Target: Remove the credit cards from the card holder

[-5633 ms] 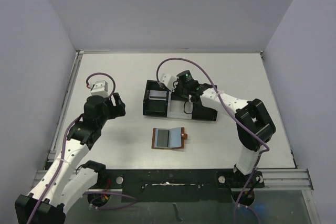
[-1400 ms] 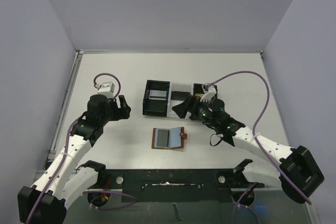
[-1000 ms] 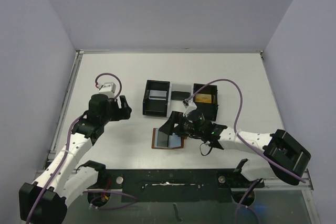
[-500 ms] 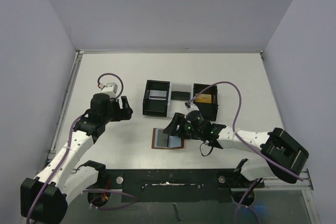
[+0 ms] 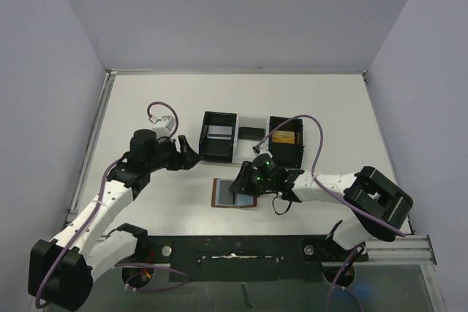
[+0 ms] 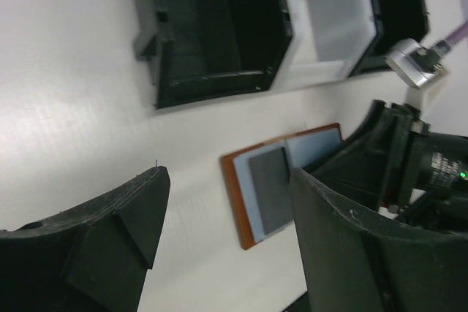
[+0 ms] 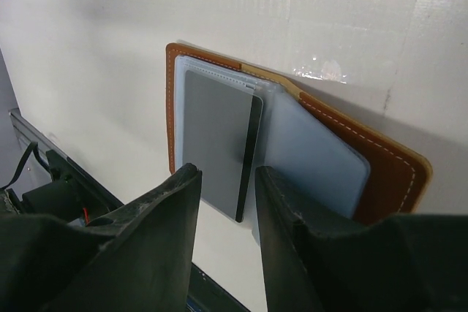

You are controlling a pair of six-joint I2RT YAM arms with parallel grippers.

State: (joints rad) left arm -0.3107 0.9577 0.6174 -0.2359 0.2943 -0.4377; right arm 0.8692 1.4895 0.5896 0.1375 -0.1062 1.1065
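While straddling the grey card (image 7: 216, 140) with right fingers (image 7: 146, 253) narrowly apart, close squarely on its edge, slide it from the card holder (image 7: 391, 173); hold left fingers (image 6: 110, 231), spread wide, clear.

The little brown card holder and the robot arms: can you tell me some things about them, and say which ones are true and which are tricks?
1. The card holder lies open on the table. True.
2. A dark card sits in one of the card holder's pockets. True.
3. The left gripper is holding a card. False: its jaws are open with nothing between them, and it is beside the tray.
4. The tray has nothing in it. False: a light card lies in its left compartment and a gold card in its right one.
5. The right gripper is at the card holder, a finger on each side of the dark card's edge. True.
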